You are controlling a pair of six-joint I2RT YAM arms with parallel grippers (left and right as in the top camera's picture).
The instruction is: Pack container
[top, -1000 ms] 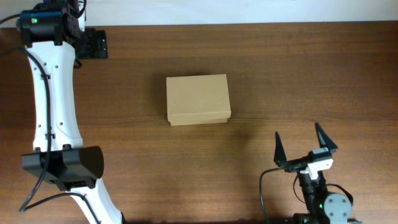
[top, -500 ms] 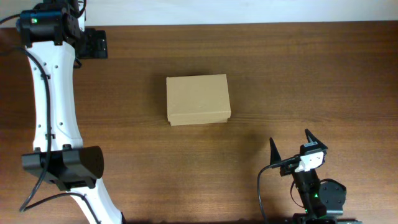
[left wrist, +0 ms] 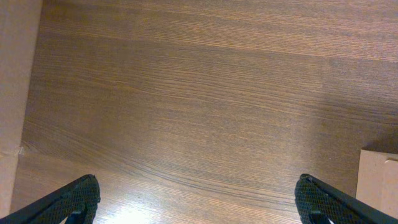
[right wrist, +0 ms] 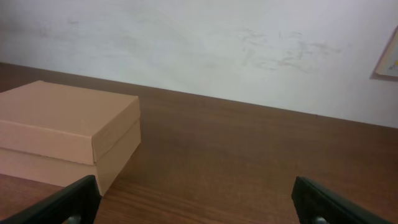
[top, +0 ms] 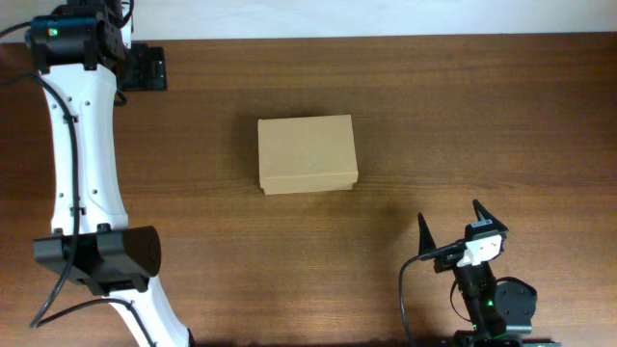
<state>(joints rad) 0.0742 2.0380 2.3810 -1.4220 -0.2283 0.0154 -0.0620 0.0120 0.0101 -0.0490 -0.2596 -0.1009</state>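
The container (top: pixel 307 154) is a plain brown cardboard box with its lid down, standing in the middle of the table. The right wrist view shows the container (right wrist: pixel 68 134) at the left, ahead of my right gripper. My right gripper (top: pixel 450 214) hovers near the front right of the table, open and empty, well short of the box; its tips frame bare wood (right wrist: pixel 199 199). Far from the box, my left gripper (top: pixel 147 67) sits at the table's back left corner. In its own view the left gripper (left wrist: pixel 199 202) is open over bare wood, with a corner of the container (left wrist: pixel 379 183) at the lower right.
The white left arm (top: pixel 82 164) runs along the table's left side from front to back. A pale wall (right wrist: pixel 205 43) rises behind the table's far edge. A pale strip (left wrist: pixel 15 93) beyond the table edge shows at the left of the left wrist view.
My right gripper shifted a little left and toward the front edge, turning slightly, then stayed still. The left arm and the container have not moved.
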